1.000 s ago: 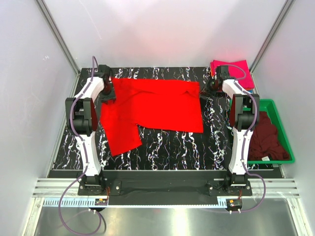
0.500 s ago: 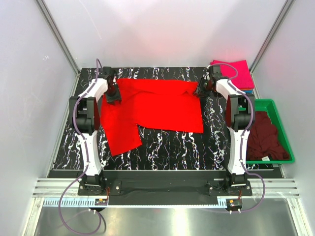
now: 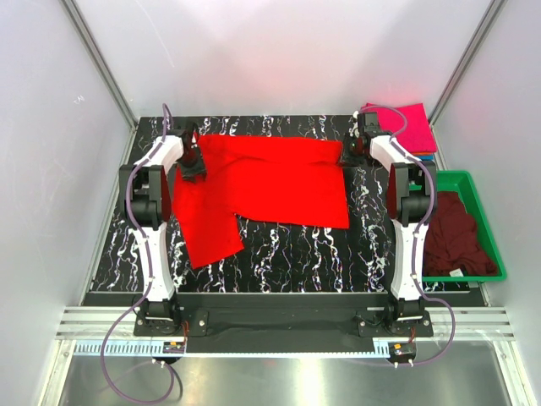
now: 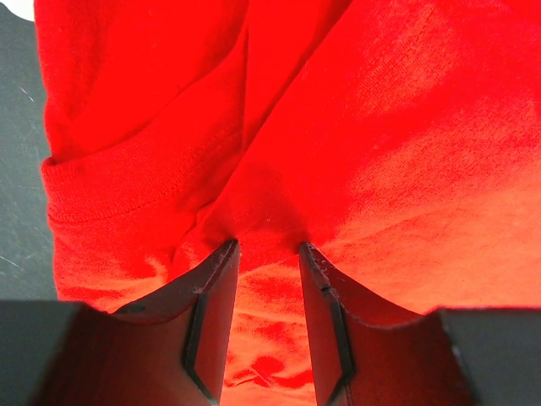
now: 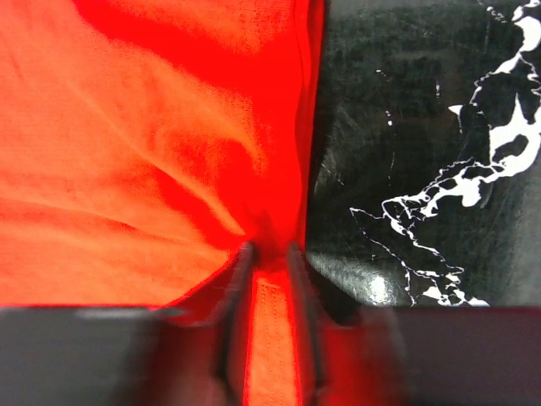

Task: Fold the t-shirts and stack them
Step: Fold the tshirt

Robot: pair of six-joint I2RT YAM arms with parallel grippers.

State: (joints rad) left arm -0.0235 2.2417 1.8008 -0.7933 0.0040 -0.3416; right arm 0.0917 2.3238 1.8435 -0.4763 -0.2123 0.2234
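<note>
A bright red t-shirt (image 3: 262,182) lies spread flat on the black marbled table (image 3: 287,254), one sleeve reaching toward the near left. My left gripper (image 3: 194,165) rests on its far left part; in the left wrist view its jaws (image 4: 269,245) stand open, tips pressed into the red cloth (image 4: 380,127), which puckers between them. My right gripper (image 3: 348,156) is at the shirt's far right corner. There its narrow jaws (image 5: 269,247) are slightly open at the hem of the red cloth (image 5: 127,169). A folded magenta-pink t-shirt (image 3: 406,123) lies at the far right corner. A crumpled dark maroon t-shirt (image 3: 456,237) sits in the bin.
A green plastic bin (image 3: 486,216) stands off the table's right edge, next to the right arm. White walls with metal posts close in the back and both sides. Bare table (image 5: 423,127) shows right of the shirt's hem.
Both grippers moved slightly inward at the red shirt's far corners. The right jaws stayed slightly open at the hem; the left jaws kept the same width.
</note>
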